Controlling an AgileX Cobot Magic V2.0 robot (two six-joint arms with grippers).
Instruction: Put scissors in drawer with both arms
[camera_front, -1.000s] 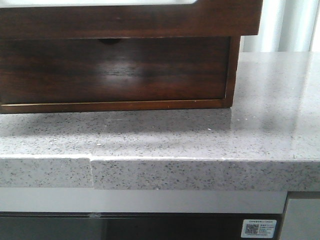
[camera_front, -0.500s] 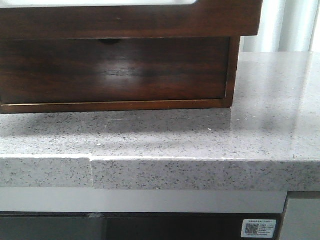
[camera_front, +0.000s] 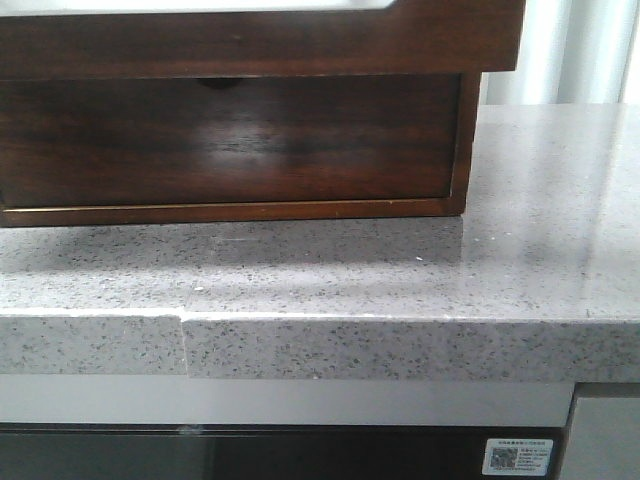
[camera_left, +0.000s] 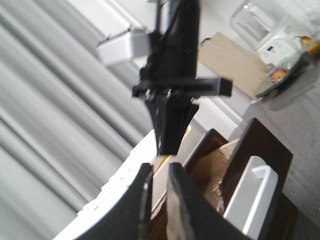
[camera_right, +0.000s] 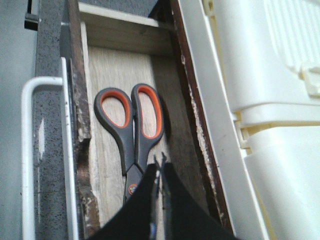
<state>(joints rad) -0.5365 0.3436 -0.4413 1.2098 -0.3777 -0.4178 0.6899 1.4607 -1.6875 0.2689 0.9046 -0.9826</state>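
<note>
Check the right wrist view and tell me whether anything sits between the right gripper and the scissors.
Nothing visible does. The scissors lie flat on the pale wood floor of the open drawer, loops away from the arm, and the right gripper is right at their blade end, jaws nearly together. Whether it grips the blades cannot be told.

Cabinet (camera_front: 230, 140): stands on the counter (camera_front: 500, 270), at its left and back.
Drawer (camera_front: 260, 40): pulled open, jutting forward out of the cabinet's front.
Scissors (camera_right: 131, 131): lying flat inside the drawer (camera_right: 120, 75), between its side walls.
Right pincer (camera_right: 161, 172): directly over the scissors' blades.
</note>
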